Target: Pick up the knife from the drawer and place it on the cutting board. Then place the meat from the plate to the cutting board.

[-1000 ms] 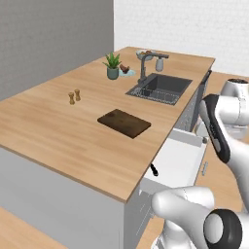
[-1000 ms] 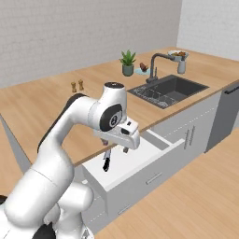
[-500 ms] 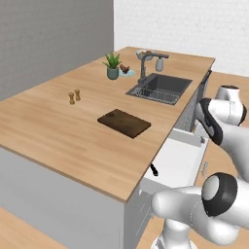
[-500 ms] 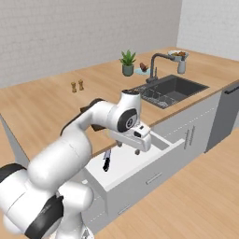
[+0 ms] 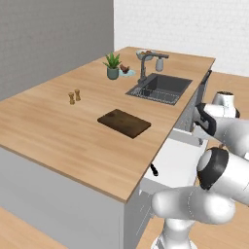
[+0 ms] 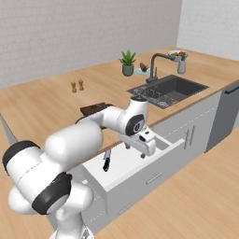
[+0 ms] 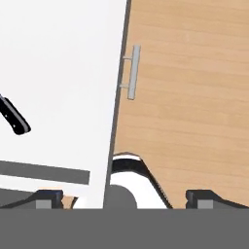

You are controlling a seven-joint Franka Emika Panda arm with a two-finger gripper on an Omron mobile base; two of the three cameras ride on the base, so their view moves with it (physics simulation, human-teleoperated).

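The white drawer (image 6: 140, 164) stands pulled out below the counter. Inside it lies the knife (image 6: 107, 160); its black handle (image 7: 14, 118) shows at the left of the hand view, and its end (image 5: 154, 169) peeks out in the left base view. My gripper (image 6: 144, 151) hangs open over the drawer's front edge, right of the knife and holding nothing; its fingertips (image 7: 48, 197) stand wide apart. The dark cutting board (image 5: 124, 123) lies on the counter. The meat (image 5: 126, 68) sits on the pale blue plate (image 5: 129, 73) beside the plant.
A sink (image 5: 159, 87) with a faucet (image 5: 144, 68) is set in the counter. A potted plant (image 5: 113, 66), two small shakers (image 5: 74, 97) and a fruit bowl (image 6: 178, 54) stand on it. A dark dishwasher front (image 6: 228, 112) is to the right. The drawer's handle (image 7: 131, 73) faces the wood floor.
My hand has swung right along the drawer, away from the knife and toward the front panel. The jaws stayed open. The knife has not moved.
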